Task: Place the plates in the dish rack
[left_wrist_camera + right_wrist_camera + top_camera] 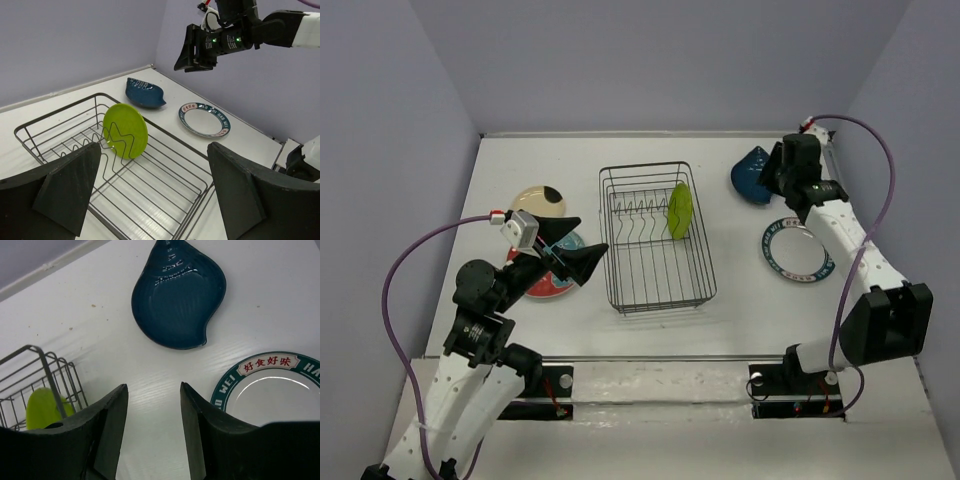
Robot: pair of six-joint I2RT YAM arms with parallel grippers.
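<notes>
The dark wire dish rack point(604, 215) stands mid-table, with the lime green plate point(680, 210) upright in its prongs at the far right. My left gripper point(582, 245) is open and empty, hovering by the rack's left side above the red plate point(552, 282). The cream plate with black spot point(540, 203) lies behind it. My right gripper point(772, 175) is open and empty, above the table beside the dark blue teardrop plate point(748, 176). The white patterned-rim plate point(797, 250) lies flat nearer. The right wrist view shows the blue plate point(177, 300) ahead of the open fingers point(112, 410).
The left wrist view shows the rack point(150, 185), the green plate point(125, 131), the blue plate point(144, 92), the white plate point(204, 120) and the right gripper point(192, 50) above them. Purple walls enclose the table on three sides.
</notes>
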